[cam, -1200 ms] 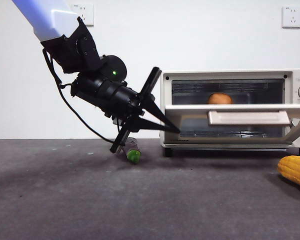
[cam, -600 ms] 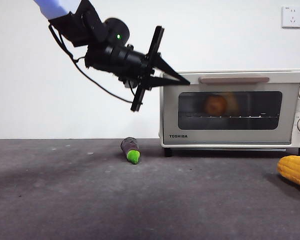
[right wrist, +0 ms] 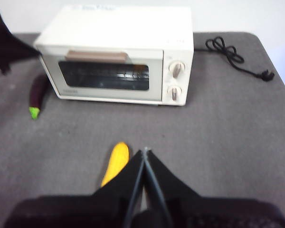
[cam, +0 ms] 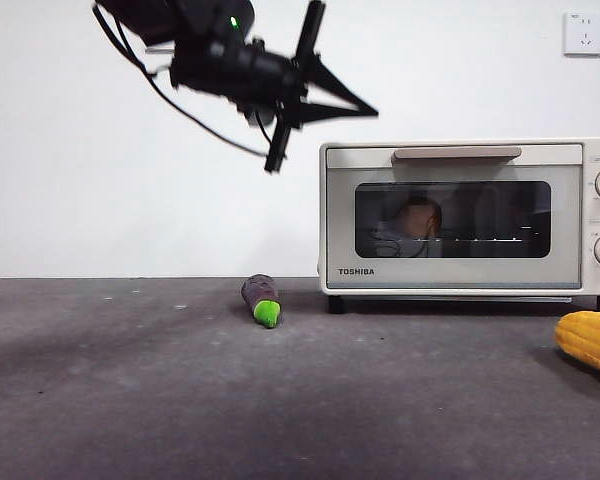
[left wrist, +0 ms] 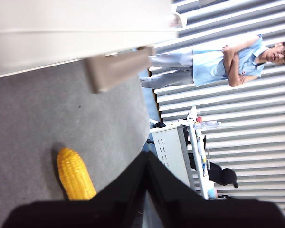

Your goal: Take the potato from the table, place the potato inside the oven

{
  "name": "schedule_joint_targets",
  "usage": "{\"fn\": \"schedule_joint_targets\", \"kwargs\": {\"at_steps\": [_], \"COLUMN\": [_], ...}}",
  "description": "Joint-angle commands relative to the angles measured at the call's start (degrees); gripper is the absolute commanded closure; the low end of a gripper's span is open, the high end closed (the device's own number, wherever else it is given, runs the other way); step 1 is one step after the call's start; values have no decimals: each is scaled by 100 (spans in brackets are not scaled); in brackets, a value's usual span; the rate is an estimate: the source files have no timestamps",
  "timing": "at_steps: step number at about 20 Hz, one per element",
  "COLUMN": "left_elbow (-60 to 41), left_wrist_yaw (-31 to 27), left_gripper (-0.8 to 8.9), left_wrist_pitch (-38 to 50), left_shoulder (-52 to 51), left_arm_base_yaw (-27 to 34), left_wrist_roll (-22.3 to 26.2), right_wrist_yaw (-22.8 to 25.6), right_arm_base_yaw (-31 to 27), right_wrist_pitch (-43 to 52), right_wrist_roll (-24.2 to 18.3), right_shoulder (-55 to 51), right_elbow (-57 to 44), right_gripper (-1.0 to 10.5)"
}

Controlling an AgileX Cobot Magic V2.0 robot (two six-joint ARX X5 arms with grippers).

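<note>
behind the shut oven (cam: 460,220) door sits the potato (cam: 418,218), so the job looks done. left gripper (cam: 365,110), fingers pressed together, hangs above the oven's corner; right gripper (right wrist: 145,154), likewise pressed together, waits.

Robot lab test bench.
A grey table (right wrist: 228,128) against a bare white wall with sockets (cam: 584,32) carries an oven (right wrist: 118,52) and toy produce. The left wrist view shows ribbed metal wall panels (left wrist: 247,137), an equipment stand (left wrist: 180,142) and an onlooker (left wrist: 218,61).
</note>
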Motion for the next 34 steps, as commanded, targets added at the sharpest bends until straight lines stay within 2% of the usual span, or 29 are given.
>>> {"fn": "schedule_joint_targets", "kwargs": {"at_steps": [1, 5, 7, 11, 14, 22, 28, 34], "left_elbow": [7, 7, 7, 7, 4, 4, 4, 7], "left_wrist_yaw": [11, -120, -466, -1832, -2815, -3689, -4572, -4638], "left_gripper": [822, 822, 821, 821, 821, 818, 818, 818], "left_wrist_pitch": [-236, -822, -1394, -2736, -3370, -3687, -4144, -4356], "left_shoulder": [-389, -994, -1405, -2271, -2905, -4323, -4767, -4789], "left_arm_base_yaw": [0, -2, -2, -33, -229, -883, -1453, -1497], "left_wrist_roll": [693, 1672, 2398, 3821, 4341, 4441, 4444, 4430], "right_wrist_yaw": [20, 13, 15, 15, 20, 22, 20, 20], "right_arm_base_yaw": [7, 7, 7, 7, 7, 7, 7, 7], "right_wrist_pitch": [-116, -114, -114, -114, -116, -114, -116, -114], "right_wrist_roll": [2, 7, 33, 44, 37, 37, 37, 37], "right_shoulder": [-7, -4, 20, 50, 74, 77, 79, 79], "right_elbow": [13, 15, 15, 15, 15, 15, 15, 15], "right_gripper": [946, 946, 946, 946, 946, 946, 946, 946]}}
